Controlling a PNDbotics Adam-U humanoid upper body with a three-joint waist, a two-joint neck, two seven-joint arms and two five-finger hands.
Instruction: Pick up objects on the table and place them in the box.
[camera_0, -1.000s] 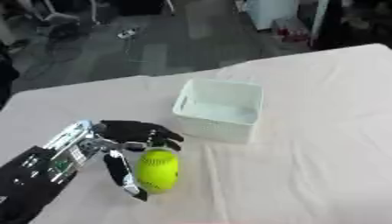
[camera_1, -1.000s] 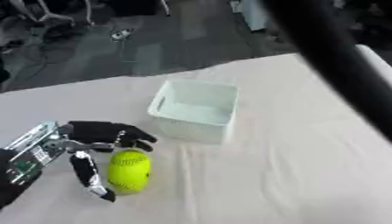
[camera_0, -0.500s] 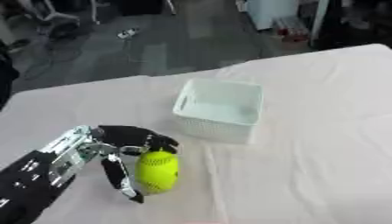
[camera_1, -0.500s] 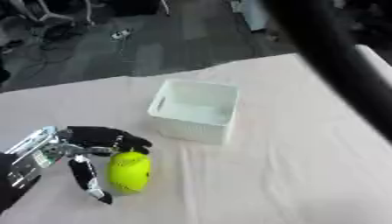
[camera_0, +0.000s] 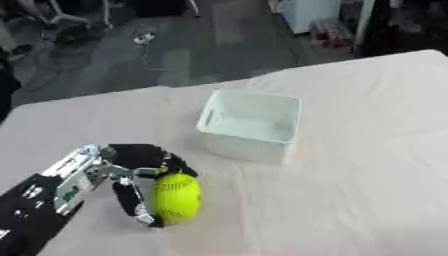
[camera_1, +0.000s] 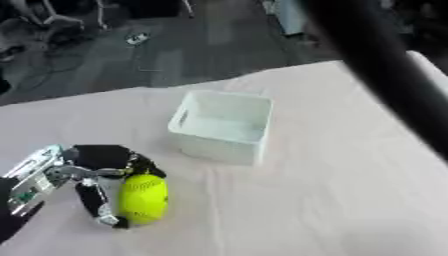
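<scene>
left hand (camera_0: 131, 167): fingers and thumb curled round the one ball
ball (camera_0: 177, 197): yellow-green, between thumb and fingers, on the table (camera_0: 350, 190)
writing: none readable
box (camera_0: 249, 124): one, white, beyond the fingertips, apart from them
right arm (camera_1: 385, 75): dark, blurred, hand unseen

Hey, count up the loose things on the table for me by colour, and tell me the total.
Yellow-green: 1, the ball, with the left hand curled round it.
White: 1, the box, open side up, nothing visible inside.
Total: 2.
</scene>
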